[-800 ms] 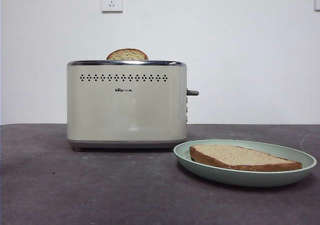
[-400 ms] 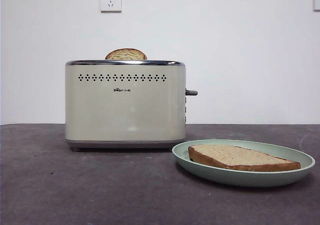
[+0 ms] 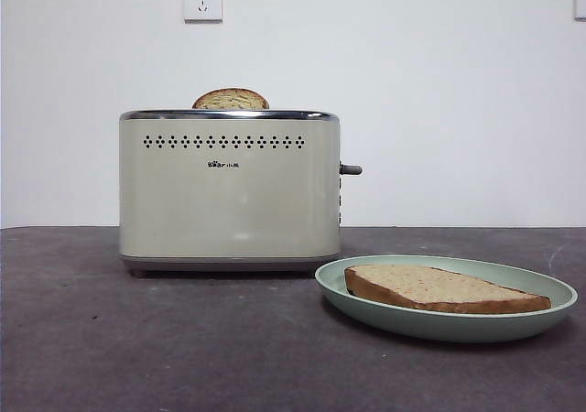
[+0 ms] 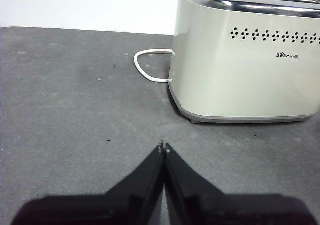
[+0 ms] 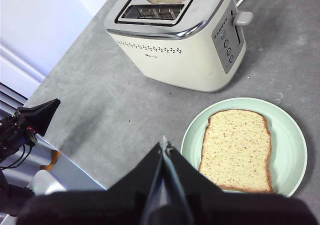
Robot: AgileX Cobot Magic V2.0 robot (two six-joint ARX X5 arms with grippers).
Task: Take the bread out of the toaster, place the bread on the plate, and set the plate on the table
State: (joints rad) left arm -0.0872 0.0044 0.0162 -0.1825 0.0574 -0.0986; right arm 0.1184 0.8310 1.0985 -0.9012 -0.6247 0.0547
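Note:
The bread [image 3: 444, 287] lies flat on the pale mint plate [image 3: 412, 325], which rests on the dark grey table [image 3: 137, 339] to the right of and in front of the cream toaster [image 3: 229, 201]. A second slice [image 3: 231, 100] stands in the toaster's far slot. In the right wrist view the bread [image 5: 237, 150] and plate [image 5: 287, 145] lie below my right gripper [image 5: 163, 144], which is shut, empty and held high above the table. My left gripper [image 4: 164, 147] is shut and empty, low over bare table, off to the side of the toaster [image 4: 250, 70].
A white cord [image 4: 145, 70] loops on the table behind the toaster. A wall socket [image 3: 202, 0] is on the white wall behind. In the right wrist view the table's edge and black equipment [image 5: 30, 120] show beyond it.
The whole front picture shifted slightly left a second ago. The toaster, bread and plate have not moved relative to each other.

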